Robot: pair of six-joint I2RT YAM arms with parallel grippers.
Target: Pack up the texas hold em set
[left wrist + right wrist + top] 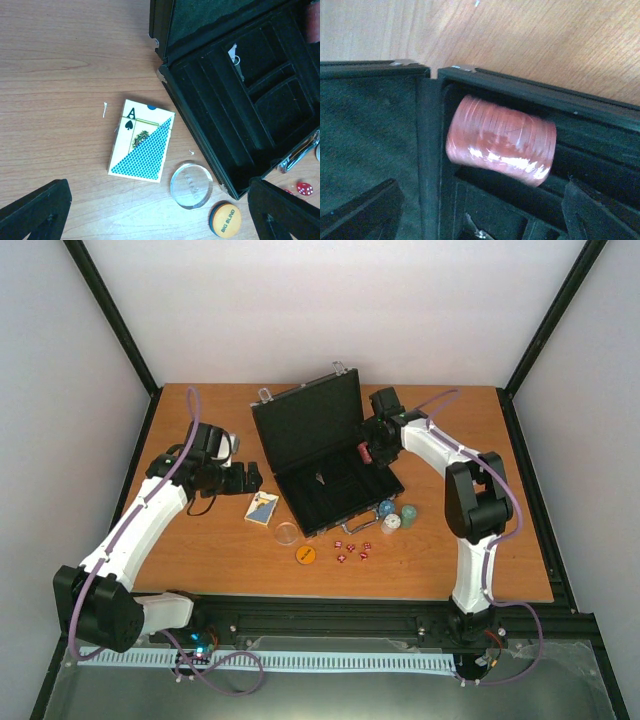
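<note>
Inside the far-right slot of the felt-lined black briefcase [300, 430], a glossy, ribbed red chip stack [500, 142] is lying sideways ahead of the right gripper's [477, 192] spread, frame-cropped fingers, while the left gripper [160, 192] is hovering, fingers splayed, over the blue-white card box [142, 146].

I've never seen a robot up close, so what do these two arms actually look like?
Both the left arm and right arm have smooth white shells between chunky black joints. A thin purple cable loops along each. The jaws are plain black wedges. I see no markings.
</note>
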